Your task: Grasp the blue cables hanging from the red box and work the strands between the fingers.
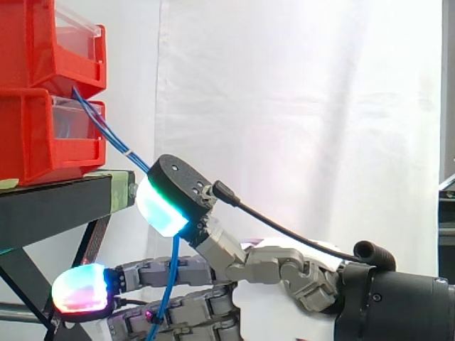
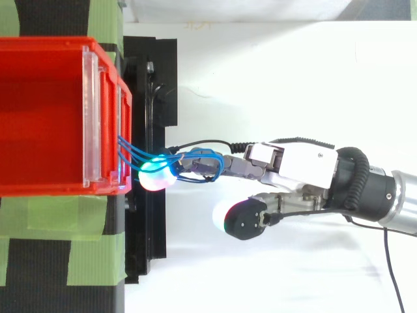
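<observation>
Blue cables (image 1: 106, 131) leave the gap between the two stacked red bins (image 1: 39, 135) and slant down to the right. They then drop across my hand (image 1: 284, 273). In the top view the cables (image 2: 133, 155) run from the bin's front (image 2: 107, 117) and loop around the hand's (image 2: 300, 163) straight fingers. The strands are draped across those fingers, whose glowing fingertips (image 2: 156, 174) sit close to the bin. The thumb stands raised to one side, apart from the cables, with its green-white pad facing the stand.
The bins rest on a black stand (image 1: 57, 202) with green tape (image 2: 58, 222) on its top. The stand's edge sits just left of the thumb pad. A white curtain hangs behind, and a white surface (image 2: 293, 78) lies under the arm.
</observation>
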`<state>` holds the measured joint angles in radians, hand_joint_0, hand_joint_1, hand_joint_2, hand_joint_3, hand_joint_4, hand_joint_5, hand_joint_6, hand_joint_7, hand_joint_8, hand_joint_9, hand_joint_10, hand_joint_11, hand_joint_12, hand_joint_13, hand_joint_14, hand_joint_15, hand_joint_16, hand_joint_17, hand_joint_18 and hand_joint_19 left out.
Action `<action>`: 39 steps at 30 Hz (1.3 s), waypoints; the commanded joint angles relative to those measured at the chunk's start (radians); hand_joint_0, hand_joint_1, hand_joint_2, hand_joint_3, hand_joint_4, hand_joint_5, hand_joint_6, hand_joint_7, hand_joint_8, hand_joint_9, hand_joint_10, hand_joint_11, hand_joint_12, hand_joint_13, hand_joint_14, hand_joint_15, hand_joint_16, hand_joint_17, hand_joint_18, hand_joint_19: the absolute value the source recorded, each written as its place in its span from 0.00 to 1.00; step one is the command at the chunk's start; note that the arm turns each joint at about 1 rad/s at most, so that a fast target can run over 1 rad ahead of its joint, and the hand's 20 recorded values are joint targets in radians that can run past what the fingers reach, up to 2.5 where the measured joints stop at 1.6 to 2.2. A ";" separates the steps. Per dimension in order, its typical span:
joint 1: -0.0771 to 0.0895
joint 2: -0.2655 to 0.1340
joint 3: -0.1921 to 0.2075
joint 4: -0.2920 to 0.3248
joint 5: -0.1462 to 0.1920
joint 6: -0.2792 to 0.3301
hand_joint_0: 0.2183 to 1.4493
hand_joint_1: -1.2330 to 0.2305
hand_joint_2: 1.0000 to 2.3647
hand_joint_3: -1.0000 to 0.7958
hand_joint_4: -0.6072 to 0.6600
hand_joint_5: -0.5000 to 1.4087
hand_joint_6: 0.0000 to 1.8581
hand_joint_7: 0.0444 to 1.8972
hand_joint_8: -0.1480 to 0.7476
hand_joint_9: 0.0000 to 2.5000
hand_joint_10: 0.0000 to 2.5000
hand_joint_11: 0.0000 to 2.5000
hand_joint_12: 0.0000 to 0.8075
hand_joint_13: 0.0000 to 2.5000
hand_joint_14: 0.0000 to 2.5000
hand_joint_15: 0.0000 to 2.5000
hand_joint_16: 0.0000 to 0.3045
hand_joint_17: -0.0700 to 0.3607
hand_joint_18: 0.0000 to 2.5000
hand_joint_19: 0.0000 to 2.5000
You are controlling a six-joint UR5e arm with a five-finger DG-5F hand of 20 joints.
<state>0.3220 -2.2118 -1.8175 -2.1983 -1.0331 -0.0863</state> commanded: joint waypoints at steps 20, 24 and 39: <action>-0.004 0.000 0.001 -0.004 -0.076 0.003 0.36 0.61 0.00 0.00 0.63 0.09 0.00 0.34 0.56 0.11 0.00 0.10 0.47 0.03 0.00 0.09 0.21 0.50 0.00 0.10; -0.009 0.000 0.001 -0.004 -0.097 0.007 0.36 0.61 0.00 0.00 0.63 0.09 0.00 0.34 0.56 0.12 0.00 0.10 0.47 0.03 0.00 0.09 0.21 0.50 0.00 0.10; -0.014 0.024 0.001 -0.006 -0.099 0.011 0.38 0.57 0.00 0.00 0.65 0.13 0.00 0.33 0.59 0.20 0.00 0.18 0.47 0.10 0.00 0.10 0.20 0.47 0.07 0.09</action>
<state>0.3088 -2.1880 -1.8162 -2.2043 -1.1330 -0.0748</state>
